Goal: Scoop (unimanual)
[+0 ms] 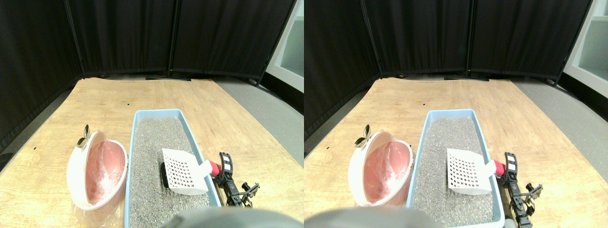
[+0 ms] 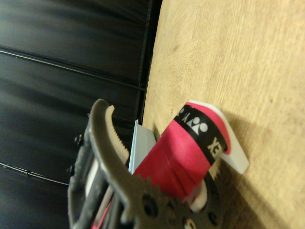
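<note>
Scoop: you are looking at a white slotted scoop (image 1: 183,173) sitting over the grey litter, its flat blade lying toward the near right part of the tray and its handle reaching out over the tray's right wall.
Handle: the red wrapped handle (image 1: 214,168) is pointing right toward the manipulator; in the wrist view it (image 2: 178,160) is filling the middle, with a black printed band near the white end.
Tool: your right tool (image 1: 222,172) is sitting at the handle's end, just outside the tray's right wall. In the wrist view a dark toothed jaw is curving beside the red wrap, but you cannot tell whether the jaws are closing on it or standing apart.
Tray: the light blue litter tray (image 1: 135,142) is lying lengthwise on the tabletop, running away from you and holding grey litter (image 1: 154,142) almost edge to edge.
Dark item: something small and dark (image 1: 164,175) is showing on the litter at the scoop's left edge; it is too hidden to identify.
Bin: a white round bin (image 1: 73,173) with a pink bag lining (image 1: 104,168) is leaning just left of the tray, its mouth tipping toward you.
Tabletop: the light wooden tabletop (image 1: 118,95) is carrying everything, with black curtains (image 1: 123,33) hanging behind it.
</note>
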You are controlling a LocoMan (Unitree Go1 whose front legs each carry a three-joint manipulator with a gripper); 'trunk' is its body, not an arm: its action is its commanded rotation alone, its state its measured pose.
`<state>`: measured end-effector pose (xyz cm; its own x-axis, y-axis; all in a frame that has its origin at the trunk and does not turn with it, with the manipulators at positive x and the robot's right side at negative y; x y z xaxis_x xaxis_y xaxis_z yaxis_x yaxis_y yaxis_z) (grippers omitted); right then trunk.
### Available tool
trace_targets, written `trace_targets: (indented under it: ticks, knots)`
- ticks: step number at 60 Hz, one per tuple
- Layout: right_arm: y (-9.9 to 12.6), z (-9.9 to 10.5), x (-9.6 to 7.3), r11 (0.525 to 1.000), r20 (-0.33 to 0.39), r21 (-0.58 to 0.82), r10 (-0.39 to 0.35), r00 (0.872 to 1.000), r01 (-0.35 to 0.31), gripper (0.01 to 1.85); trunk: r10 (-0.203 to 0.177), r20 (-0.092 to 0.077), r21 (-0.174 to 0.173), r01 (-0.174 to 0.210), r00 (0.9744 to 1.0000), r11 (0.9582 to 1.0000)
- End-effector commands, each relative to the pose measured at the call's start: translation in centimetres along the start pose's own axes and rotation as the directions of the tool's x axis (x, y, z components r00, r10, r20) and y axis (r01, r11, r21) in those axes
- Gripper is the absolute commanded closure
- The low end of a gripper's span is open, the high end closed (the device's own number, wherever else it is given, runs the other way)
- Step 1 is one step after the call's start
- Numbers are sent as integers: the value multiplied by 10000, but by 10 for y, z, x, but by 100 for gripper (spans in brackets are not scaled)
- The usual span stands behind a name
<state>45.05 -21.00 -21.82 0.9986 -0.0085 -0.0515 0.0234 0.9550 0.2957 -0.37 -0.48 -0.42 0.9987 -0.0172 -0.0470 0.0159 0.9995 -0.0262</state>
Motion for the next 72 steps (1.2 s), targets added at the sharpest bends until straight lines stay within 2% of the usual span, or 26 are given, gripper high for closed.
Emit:
trace_targets:
  ticks: [1,2,5,6,8,9,19,26,30,38,42,44,48,49,51,53,59,65,72]
  knots:
    - [1,2,3,9997,359,-131,211,9991,-206,110,111,-183,-233,-115,9998,9997]
    - [1,2,4,9995,376,-172,261,9989,-255,113,108,-183,-238,-112,9998,9997]
    - [0,2,5,9974,483,-387,632,9968,-613,135,101,-207,-236,-106,9997,9997]
    - [0,2,5,9974,483,-387,632,9968,-613,135,87,-231,-237,-92,9997,9997]
    - [-1,2,7,9984,483,-344,474,9977,-457,172,77,-239,-247,-83,9997,9997]
    - [-1,2,7,9986,460,-324,441,9980,-426,180,77,-239,-247,-83,9997,9997]
    - [-4,7,4,9990,502,-400,212,9985,-192,180,113,-275,-307,-121,9996,9995]
    - [-6,12,3,9971,892,-381,696,9936,-665,180,117,-272,-362,-126,9996,9993]
    - [-7,16,2,9962,956,-497,757,9925,-712,180,142,-259,-384,-152,9996,9991]
    - [-3,39,-8,9910,1212,-893,1100,9865,-995,180,119,-245,-432,-130,9996,9990]
    - [2,60,-12,9839,1498,-1253,1458,9779,-1275,180,87,-242,-463,-98,9997,9989]
    - [3,63,-13,9831,1538,-1294,1488,9768,-1294,180,77,-240,-480,-88,9997,9988]
    - [5,81,-12,9724,1778,-1688,1909,9654,-1612,180,60,-233,-511,-72,9997,9987]
    - [6,86,-11,9664,1863,-1840,2136,9590,-1795,180,49,-237,-530,-62,9997,9986]
    - [6,88,-11,9651,1885,-1899,2160,9580,-1802,180,40,-239,-536,-53,9997,9985]
    - [9,101,-8,9493,1943,-2532,2389,9514,-1866,180,43,-208,-576,-55,9998,9983]
    - [9,112,-2,9291,1941,-3037,2771,9410,-2110,180,79,-200,-645,-92,9998,9979]
    - [13,119,1,9281,1894,-3212,2578,9475,-1883,180,172,-228,-730,-188,9996,9972]
    - [16,125,7,9018,1817,-3757,2978,9372,-2137,180,296,-217,-840,-313,9993,9960]
